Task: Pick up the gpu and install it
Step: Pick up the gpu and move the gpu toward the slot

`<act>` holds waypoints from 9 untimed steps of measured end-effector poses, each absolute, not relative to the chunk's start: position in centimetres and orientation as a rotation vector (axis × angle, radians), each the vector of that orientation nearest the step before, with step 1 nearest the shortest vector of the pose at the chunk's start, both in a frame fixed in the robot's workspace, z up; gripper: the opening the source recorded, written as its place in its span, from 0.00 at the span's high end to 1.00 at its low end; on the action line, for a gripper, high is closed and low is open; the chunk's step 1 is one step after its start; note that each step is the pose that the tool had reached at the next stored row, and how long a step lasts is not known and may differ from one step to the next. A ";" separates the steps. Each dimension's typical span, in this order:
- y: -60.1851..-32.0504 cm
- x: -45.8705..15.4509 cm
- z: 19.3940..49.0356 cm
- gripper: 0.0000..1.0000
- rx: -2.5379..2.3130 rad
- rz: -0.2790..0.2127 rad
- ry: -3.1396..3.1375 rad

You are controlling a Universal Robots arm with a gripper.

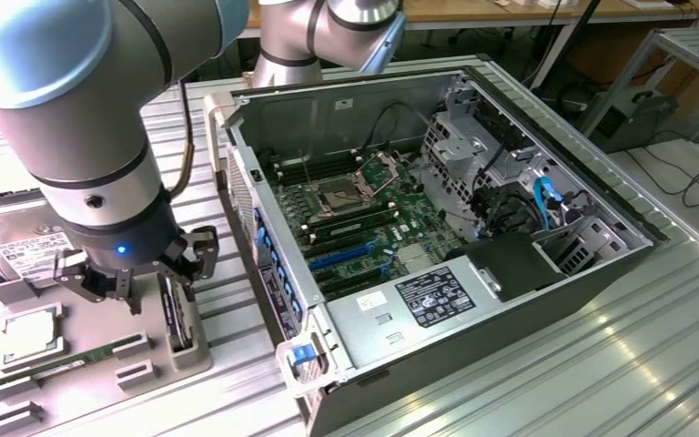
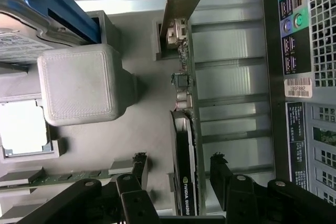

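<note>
The gpu (image 1: 177, 319) is a thin black card standing on edge in a slot of the grey parts tray (image 1: 143, 369), at the exterior view's left. In the wrist view the gpu (image 2: 185, 166) shows edge-on, with its pale metal bracket (image 2: 181, 3) at one end. My gripper (image 1: 143, 289) hangs just above the card on the big grey arm. The gripper (image 2: 178, 160) is open, with one black fingertip (image 2: 139, 159) on each side of the card and not touching it.
The tray also holds a silver hard drive (image 1: 22, 250), a processor (image 1: 28, 332) and a green memory stick (image 1: 76, 360). An open computer case (image 1: 592, 196) lies to the exterior view's right, its motherboard showing blue card slots (image 1: 343, 257). Its rear panel (image 2: 304, 77) is close beside the tray.
</note>
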State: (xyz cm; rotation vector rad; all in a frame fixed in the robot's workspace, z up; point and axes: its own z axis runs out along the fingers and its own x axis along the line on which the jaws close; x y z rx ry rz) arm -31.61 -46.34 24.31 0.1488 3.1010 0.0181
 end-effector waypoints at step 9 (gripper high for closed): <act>-44.2 -31.5 23.7 0.40 0.143 -0.099 3.098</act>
